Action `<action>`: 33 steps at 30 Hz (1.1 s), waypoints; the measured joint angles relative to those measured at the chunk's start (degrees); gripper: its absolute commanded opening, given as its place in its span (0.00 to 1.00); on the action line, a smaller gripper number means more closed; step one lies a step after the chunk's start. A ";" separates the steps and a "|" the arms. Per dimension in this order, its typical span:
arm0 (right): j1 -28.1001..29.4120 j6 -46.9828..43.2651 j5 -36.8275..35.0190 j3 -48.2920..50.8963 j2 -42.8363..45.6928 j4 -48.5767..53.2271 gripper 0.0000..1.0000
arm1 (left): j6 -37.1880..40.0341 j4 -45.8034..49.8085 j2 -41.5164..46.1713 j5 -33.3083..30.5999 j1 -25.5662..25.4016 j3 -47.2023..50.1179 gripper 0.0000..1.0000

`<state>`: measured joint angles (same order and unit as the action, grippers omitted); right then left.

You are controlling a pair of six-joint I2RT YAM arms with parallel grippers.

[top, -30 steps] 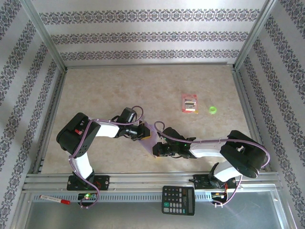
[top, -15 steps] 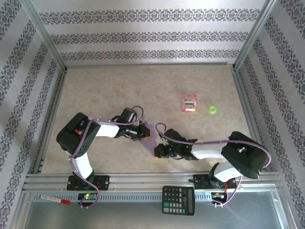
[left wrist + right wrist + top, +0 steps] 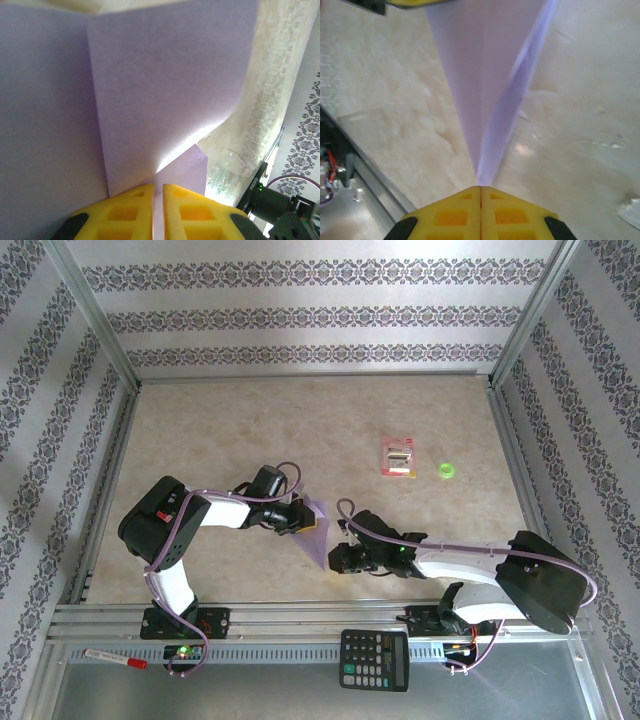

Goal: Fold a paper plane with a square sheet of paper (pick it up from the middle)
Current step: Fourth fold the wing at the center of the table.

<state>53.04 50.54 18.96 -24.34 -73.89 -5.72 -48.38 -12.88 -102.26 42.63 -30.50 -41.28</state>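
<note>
Paper held at one end: my left gripper (image 3: 158, 194) holds the lavender paper (image 3: 316, 532) over the beige table (image 3: 220, 430), near its front edge. My left fingers are pinched almost shut on the broad folded end, where a crease runs up from the yellow tips. My right fingers are pressed flat together just off the narrow pointed tip, and the paper widens away from them toward my left gripper. From above, the paper reads as a slim triangle spanning the gap between my two wrists. Well apart, toward the back right, lie a red-and-white packet (image 3: 400, 456) and, near it, a small green ring (image 3: 447, 471). A calculator (image 3: 374, 659) sits by my right arm's base.
</note>
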 measured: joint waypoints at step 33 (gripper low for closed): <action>-0.07 -2.97 2.14 -5.18 -12.22 -2.08 0.05 | 0.20 0.90 0.44 -0.63 0.26 0.00 0.13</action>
<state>52.97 47.57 21.10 -29.52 -86.11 -7.79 -48.18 -11.99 -101.82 42.00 -30.24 -41.28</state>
